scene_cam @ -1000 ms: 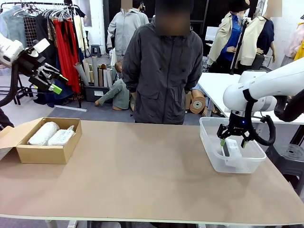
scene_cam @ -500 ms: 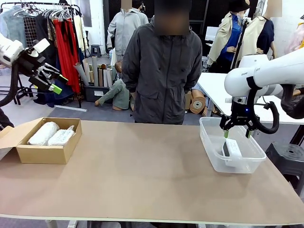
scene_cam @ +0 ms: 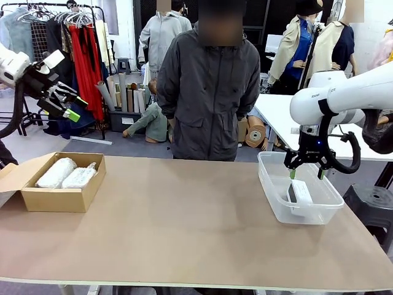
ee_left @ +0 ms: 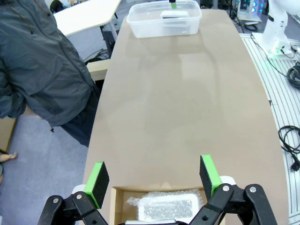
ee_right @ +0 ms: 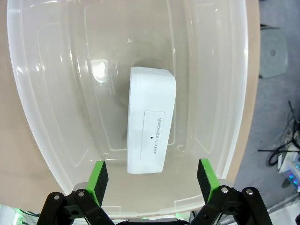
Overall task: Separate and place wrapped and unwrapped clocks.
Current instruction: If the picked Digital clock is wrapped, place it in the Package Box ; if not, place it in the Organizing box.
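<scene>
The right gripper (scene_cam: 305, 174) hung above the clear plastic tub (scene_cam: 274, 195) at the robot's right end of the tabletop (scene_cam: 184, 227), its green-padded fingers (ee_right: 99, 176) spread wide and holding nothing. Below it, the unwrapped clock (ee_right: 151, 119) lay flat on the tub's floor, a smooth white block with "SNOOZE/LIGHT" printed on a long bar on its top face; in the right wrist view it sat between the two pads but clear of both. From the front, the same block (scene_cam: 300, 192) showed lying inside the tub just beneath the fingertips.

At the other end of the tabletop, the two wrapped clocks (scene_cam: 66, 173) lay side by side in the open brown cardboard box (scene_cam: 55, 199), each bundled in crinkly translucent plastic. The left gripper (scene_cam: 72, 106) was raised high above that end, off the tabletop, its fingers likewise parted and empty; its wrist camera looked down past the pads (ee_left: 210, 174) at one wrapped bundle (ee_left: 168, 206) in the box.

A person in a dark grey jacket (scene_cam: 209, 92) stood at the far edge of the tabletop, near its middle.
</scene>
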Robot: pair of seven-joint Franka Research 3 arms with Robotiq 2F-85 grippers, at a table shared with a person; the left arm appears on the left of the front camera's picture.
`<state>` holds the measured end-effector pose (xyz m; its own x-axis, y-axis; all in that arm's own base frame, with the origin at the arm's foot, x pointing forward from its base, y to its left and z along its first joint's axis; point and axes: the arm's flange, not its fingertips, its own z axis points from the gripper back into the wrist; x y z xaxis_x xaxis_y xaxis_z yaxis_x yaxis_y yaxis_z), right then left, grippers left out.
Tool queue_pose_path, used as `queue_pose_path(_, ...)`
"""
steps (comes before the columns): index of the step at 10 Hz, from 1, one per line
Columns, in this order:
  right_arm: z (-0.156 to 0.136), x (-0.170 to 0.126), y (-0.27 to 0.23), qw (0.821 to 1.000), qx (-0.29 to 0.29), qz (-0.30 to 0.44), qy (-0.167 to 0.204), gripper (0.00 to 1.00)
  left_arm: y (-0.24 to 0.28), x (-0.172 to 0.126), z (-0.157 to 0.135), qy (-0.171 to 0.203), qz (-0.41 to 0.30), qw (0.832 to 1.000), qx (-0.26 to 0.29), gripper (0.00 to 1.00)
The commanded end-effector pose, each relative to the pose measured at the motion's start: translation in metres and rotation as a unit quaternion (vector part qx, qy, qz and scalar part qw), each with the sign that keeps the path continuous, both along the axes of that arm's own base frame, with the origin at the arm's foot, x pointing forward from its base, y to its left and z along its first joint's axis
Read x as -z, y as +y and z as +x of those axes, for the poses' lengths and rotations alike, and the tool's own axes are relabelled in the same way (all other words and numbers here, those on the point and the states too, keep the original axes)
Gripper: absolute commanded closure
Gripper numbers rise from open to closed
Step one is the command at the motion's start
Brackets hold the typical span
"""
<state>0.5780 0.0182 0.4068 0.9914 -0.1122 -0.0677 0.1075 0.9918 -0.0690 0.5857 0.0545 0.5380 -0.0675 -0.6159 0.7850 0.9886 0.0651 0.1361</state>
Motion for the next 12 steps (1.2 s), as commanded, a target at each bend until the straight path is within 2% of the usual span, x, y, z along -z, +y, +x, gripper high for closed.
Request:
queue_pose_path(1, 0.0, -0.001, 0.0, 1.0, 0.0, 0.0, 0.0, 0.0, -0.001, 0.001, -0.002, -0.005, 0.003, 1.0, 0.002, 0.0)
queue_pose_path(2, -0.003, -0.014, 0.003, 0.999, -0.013, -0.015, -0.031, 0.0, -0.001, 0.001, -0.002, -0.005, 0.003, 1.0, 0.002, 0.0)
queue_pose_path(3, -0.013, -0.019, 0.014, 0.992, -0.122, 0.023, -0.027, 0.0, -0.001, 0.001, -0.002, -0.005, 0.003, 1.0, 0.002, 0.0)
queue_pose_path(4, -0.017, -0.034, 0.019, 0.981, -0.191, 0.024, -0.035, 0.0, -0.001, 0.001, -0.002, -0.005, 0.003, 1.0, 0.002, 0.0)
queue_pose_path(5, -0.024, -0.045, 0.025, 0.963, -0.264, 0.044, -0.026, 0.0, -0.001, 0.001, -0.002, -0.005, 0.003, 1.0, 0.002, 0.0)
queue_pose_path(6, -0.03, -0.054, 0.034, 0.949, -0.309, 0.054, -0.039, 0.0, -0.001, 0.001, -0.002, -0.005, 0.003, 1.0, 0.002, 0.0)
queue_pose_path(8, -0.044, -0.077, 0.046, 0.888, -0.446, 0.107, -0.033, 0.0, -0.001, 0.001, -0.002, -0.005, 0.003, 1.0, 0.002, 0.0)
queue_pose_path(9, -0.055, -0.085, 0.051, 0.848, -0.514, 0.123, -0.035, 0.0, -0.001, 0.001, -0.002, -0.005, 0.003, 1.0, 0.002, 0.0)
queue_pose_path(10, -0.062, -0.091, 0.057, 0.809, -0.562, 0.155, -0.073, 0.0, -0.001, 0.001, -0.002, -0.005, 0.003, 1.0, 0.002, 0.0)
queue_pose_path(12, -0.067, -0.107, 0.064, 0.752, -0.609, 0.215, -0.13, 0.0, -0.001, 0.001, -0.002, -0.005, 0.003, 1.0, 0.002, 0.0)
